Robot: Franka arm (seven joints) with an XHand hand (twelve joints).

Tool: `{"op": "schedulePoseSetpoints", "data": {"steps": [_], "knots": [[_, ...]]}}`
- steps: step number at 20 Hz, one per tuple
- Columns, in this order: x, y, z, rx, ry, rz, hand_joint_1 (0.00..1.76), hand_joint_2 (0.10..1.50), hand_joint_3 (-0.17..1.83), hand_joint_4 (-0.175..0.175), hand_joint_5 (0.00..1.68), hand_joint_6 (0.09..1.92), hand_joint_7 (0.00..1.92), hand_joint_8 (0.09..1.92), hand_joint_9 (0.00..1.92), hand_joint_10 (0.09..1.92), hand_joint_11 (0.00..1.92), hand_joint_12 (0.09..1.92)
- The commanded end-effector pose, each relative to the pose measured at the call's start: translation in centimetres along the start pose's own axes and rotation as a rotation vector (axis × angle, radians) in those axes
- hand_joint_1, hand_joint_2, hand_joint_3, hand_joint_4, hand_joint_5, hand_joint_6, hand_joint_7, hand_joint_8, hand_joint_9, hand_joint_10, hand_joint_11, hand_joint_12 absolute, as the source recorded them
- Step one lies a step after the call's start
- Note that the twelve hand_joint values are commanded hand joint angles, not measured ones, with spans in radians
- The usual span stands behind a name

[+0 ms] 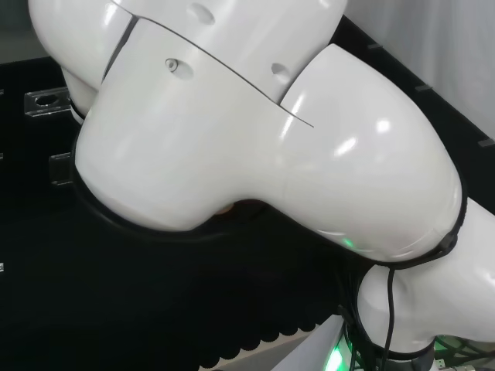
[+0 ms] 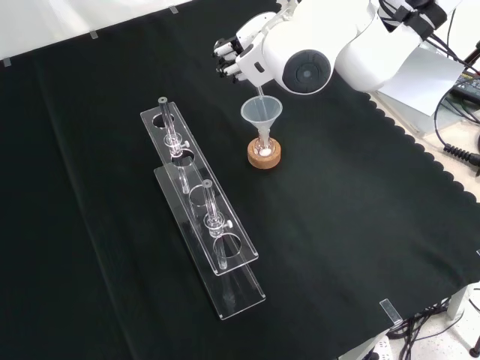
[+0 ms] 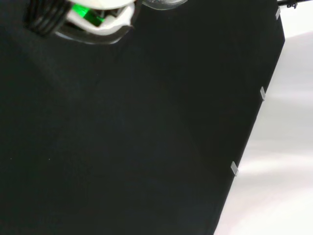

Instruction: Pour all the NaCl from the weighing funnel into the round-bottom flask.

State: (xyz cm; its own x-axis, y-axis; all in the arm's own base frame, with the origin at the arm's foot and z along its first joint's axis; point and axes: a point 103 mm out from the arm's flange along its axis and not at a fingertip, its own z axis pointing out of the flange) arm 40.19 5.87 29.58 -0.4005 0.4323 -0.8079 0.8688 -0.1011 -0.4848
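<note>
Nearest the front camera, a clear acrylic rack (image 2: 201,211) lies across the black cloth with a few glass pieces standing in its holes. Behind it sits a cork ring stand (image 2: 264,156) holding the round-bottom flask (image 2: 263,149), with a clear funnel (image 2: 260,112) set in its neck. The hand (image 2: 234,57) hangs just above, fingers curled round what looks like the weighing funnel (image 2: 257,91), its thin tip pointing down into the funnel's mouth.

My worry is the aim: if that tip drifts off the rim, salt scatters on the cloth, and a nudge could tip the funnel or the flask. Grains may also cling inside. The tabletop (image 2: 360,225) has a scalloped edge, with cables and gear beyond it.
</note>
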Motion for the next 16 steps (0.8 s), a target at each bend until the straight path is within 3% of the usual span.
{"op": "schedulePoseSetpoints", "data": {"steps": [1, 12, 16], "knots": [[0.05, 0.04, -0.33, 0.001, -0.011, -0.004, 1.10, 0.67, 0.69, 0.175, 1.20, 0.81, 0.57, 0.63, 0.93, 0.35, 0.72, 1.11], [0.53, 0.26, -1.06, 0.012, -0.042, -0.015, 1.10, 0.67, 0.69, 0.175, 1.21, 0.81, 0.57, 0.63, 0.92, 0.35, 0.71, 1.11], [0.63, 0.27, -1.22, 0.018, -0.058, -0.010, 1.11, 0.67, 0.68, 0.175, 1.21, 0.79, 0.56, 0.64, 0.94, 0.36, 0.82, 1.04]]}}
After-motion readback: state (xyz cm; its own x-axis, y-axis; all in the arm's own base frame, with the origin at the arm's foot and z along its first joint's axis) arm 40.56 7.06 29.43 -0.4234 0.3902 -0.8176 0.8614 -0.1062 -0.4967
